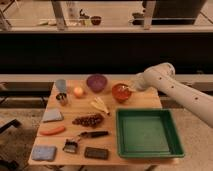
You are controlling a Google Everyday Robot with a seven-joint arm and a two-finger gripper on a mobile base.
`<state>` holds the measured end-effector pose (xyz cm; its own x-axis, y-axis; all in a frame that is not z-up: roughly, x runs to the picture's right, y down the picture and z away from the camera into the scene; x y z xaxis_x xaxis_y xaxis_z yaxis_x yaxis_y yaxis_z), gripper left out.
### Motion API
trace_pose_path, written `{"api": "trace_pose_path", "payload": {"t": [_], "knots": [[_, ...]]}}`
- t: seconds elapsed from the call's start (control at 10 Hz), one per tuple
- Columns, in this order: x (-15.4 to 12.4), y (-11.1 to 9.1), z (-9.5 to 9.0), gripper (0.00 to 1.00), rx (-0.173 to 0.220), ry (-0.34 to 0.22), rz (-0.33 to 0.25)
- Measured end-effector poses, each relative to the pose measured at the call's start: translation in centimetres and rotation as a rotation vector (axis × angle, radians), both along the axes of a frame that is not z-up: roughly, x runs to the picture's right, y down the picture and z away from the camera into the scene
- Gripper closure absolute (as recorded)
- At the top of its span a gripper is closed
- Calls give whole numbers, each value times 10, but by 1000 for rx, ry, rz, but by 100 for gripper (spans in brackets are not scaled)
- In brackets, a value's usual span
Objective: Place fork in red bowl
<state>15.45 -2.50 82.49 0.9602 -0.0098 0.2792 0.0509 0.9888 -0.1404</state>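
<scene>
At the near edge of a wooden table (146, 102), a blue sponge (43, 152), a small black brush (70, 146) and a dark flat block (96, 153) lie in a row. A green tray (146, 132) fills the right corner beside them. Behind these sit a black-handled tool (92, 134), an orange carrot (52, 131), a grey pad (52, 116), a dark bunch of grapes (90, 120) and pale yellow banana pieces (100, 105). Farther back, a metal cup (62, 98) stands in front of a pale blue cup (61, 85), with an orange fruit (78, 92) next to them. A purple bowl (96, 82) stands left of the red bowl (121, 93), which sits near the table's back edge, just beyond the tray's far left corner. The robot's white arm (170, 87) reaches in from the right, past the tray's far side, and its gripper (131, 89) hangs at the red bowl's right rim. The claw is shut, but whether it holds the fork cannot be told. Beyond the table runs a dark low wall (100, 52), and a small dark bowl (95, 20) stands far behind.
</scene>
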Motion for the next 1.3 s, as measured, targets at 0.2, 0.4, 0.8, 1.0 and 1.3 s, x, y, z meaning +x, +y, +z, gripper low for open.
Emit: {"api": "trace_pose_path", "payload": {"t": [0.2, 0.4, 0.8, 1.0, 1.3], "knots": [[-5, -5, 12, 100, 6, -16, -7], [-7, -4, 21, 100, 5, -29, -10], [-8, 1, 38, 100, 8, -52, -4], [-14, 0, 42, 100, 12, -62, -7], [-35, -9, 46, 100, 12, -76, -39]]}}
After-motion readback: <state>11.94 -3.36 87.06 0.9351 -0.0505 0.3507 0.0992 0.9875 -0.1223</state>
